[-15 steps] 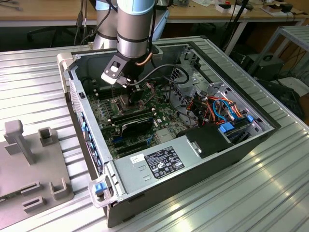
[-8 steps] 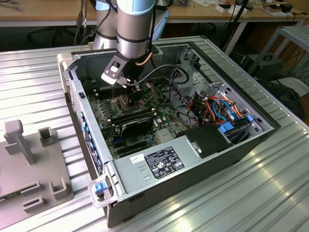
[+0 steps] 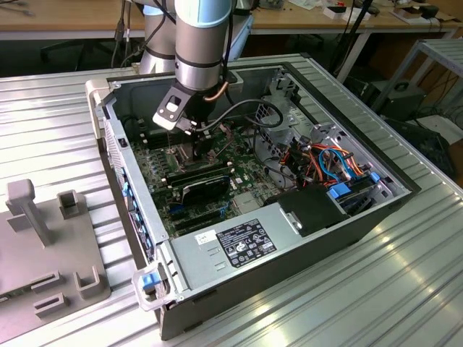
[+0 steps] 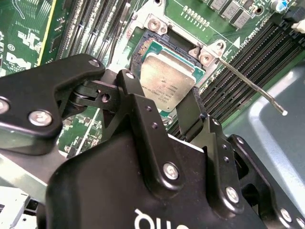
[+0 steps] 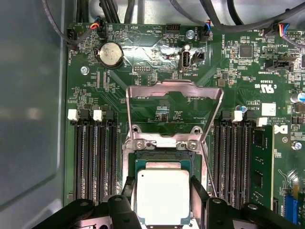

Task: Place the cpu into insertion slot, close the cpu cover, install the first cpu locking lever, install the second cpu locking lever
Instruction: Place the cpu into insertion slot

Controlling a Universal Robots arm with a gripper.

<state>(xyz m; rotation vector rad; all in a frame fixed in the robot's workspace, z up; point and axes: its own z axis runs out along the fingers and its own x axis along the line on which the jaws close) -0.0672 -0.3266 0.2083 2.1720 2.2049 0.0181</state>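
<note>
Silvery-beige cpu (image 5: 163, 196); green motherboard (image 5: 116, 82); black claw (image 4: 161, 90).

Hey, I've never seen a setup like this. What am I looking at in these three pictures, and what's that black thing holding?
This is a robot arm working inside an open computer case, which sits on a ribbed metal table. The exterior view comes from a camera off the arm and takes in the whole scene. Both wrist views come from cameras riding on the arm. They look past its black hand at the green circuit board. The hand grips the cpu, a flat silvery square chip, right over its slot. I cannot tell whether the chip is fully seated. The cover, a metal frame hinged at the slot's edge, stands open. A thin lever sticks out unlatched.
</note>
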